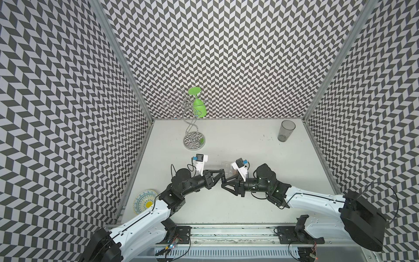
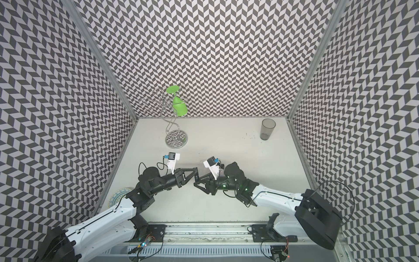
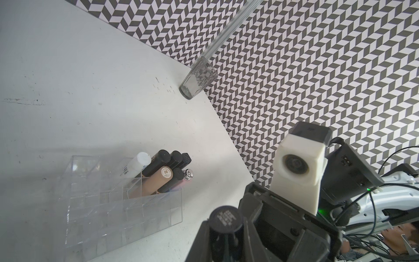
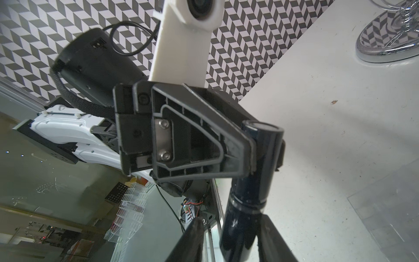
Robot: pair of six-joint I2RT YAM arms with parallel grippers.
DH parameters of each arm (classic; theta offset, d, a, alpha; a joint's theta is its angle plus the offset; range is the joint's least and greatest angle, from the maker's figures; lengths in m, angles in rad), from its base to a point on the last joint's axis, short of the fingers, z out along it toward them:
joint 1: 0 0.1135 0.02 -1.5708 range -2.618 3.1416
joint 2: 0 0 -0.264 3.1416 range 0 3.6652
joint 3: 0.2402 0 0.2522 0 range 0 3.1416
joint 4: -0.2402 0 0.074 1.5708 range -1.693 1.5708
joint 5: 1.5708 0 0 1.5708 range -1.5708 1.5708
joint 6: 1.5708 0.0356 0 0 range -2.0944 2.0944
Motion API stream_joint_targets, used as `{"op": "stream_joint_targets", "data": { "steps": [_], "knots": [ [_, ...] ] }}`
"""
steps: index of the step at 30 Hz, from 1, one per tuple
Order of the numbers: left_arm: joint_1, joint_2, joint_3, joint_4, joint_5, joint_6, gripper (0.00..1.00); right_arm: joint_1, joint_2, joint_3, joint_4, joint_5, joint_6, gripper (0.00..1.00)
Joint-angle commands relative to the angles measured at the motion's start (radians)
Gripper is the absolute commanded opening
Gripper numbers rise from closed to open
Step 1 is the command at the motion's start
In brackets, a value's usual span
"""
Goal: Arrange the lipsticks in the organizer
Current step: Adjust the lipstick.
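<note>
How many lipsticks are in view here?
8. Seven lipsticks stand clustered in the organizer; an eighth black lipstick is clamped in the left gripper. More may be hidden.

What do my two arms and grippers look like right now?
Left arm and right arm: glossy white lower links, matte black joints, black cables running off the wrists. Left gripper and right gripper: black plastic, ribbed triangular fingers, each with a white printed camera mount. A green light glows on the right arm.

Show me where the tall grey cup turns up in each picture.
Both top views: grey cup, far right corner of the table.
Left wrist: at the table's edge, beyond the organizer.
Right wrist: not in it.
Shared landmark: the chevron wall.
</note>
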Motion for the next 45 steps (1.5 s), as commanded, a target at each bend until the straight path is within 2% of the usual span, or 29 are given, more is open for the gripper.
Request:
{"op": "stream_joint_targets", "data": {
  "steps": [1, 5, 9, 17, 21, 25, 28, 31, 34, 35, 37, 38, 40, 41, 45],
  "knots": [
    [0.003, 0.002, -0.012, 0.046, 0.005, 0.011, 0.0, 0.005, 0.027, 0.038, 0.065, -0.014, -0.01, 0.38],
    [0.004, -0.007, -0.022, 0.045, -0.001, 0.017, 0.0, 0.004, 0.025, 0.037, 0.044, -0.003, -0.013, 0.24],
    [0.007, -0.019, -0.029, 0.028, -0.017, 0.032, 0.0, 0.002, -0.024, 0.027, -0.014, 0.053, -0.026, 0.19],
    [0.008, -0.023, -0.044, 0.027, 0.008, 0.043, 0.0, -0.005, -0.061, 0.051, -0.144, 0.089, -0.058, 0.11],
    [0.009, -0.033, -0.025, -0.039, -0.017, 0.083, 0.28, -0.006, -0.043, 0.08, -0.234, 0.092, -0.077, 0.11],
    [0.011, -0.083, 0.037, -0.232, -0.122, 0.14, 0.55, 0.001, -0.039, 0.156, -0.512, 0.243, -0.095, 0.08],
    [0.009, -0.111, 0.096, -0.382, -0.198, 0.186, 0.64, -0.002, -0.048, 0.208, -0.694, 0.343, -0.121, 0.09],
    [0.009, -0.108, 0.14, -0.459, -0.205, 0.247, 0.84, -0.006, -0.04, 0.268, -0.848, 0.387, -0.178, 0.09],
    [0.001, -0.062, 0.236, -0.582, -0.139, 0.373, 0.86, -0.013, 0.012, 0.387, -1.066, 0.41, -0.228, 0.09],
    [-0.02, -0.057, 0.264, -0.621, -0.144, 0.424, 0.86, -0.016, 0.032, 0.425, -1.132, 0.398, -0.248, 0.09],
    [-0.14, -0.088, 0.273, -0.608, -0.227, 0.488, 0.89, -0.015, 0.058, 0.476, -1.192, 0.348, -0.273, 0.09],
    [-0.203, -0.105, 0.275, -0.609, -0.29, 0.517, 0.91, -0.017, 0.067, 0.497, -1.211, 0.316, -0.286, 0.09],
    [-0.362, -0.102, 0.318, -0.685, -0.528, 0.594, 0.93, -0.019, 0.087, 0.535, -1.26, 0.238, -0.312, 0.09],
    [-0.417, -0.082, 0.347, -0.733, -0.602, 0.614, 0.94, -0.02, 0.095, 0.55, -1.282, 0.211, -0.32, 0.1],
    [-0.58, 0.018, 0.436, -0.886, -0.773, 0.615, 0.96, -0.04, 0.13, 0.628, -1.411, 0.11, -0.366, 0.1]
  ]
}}
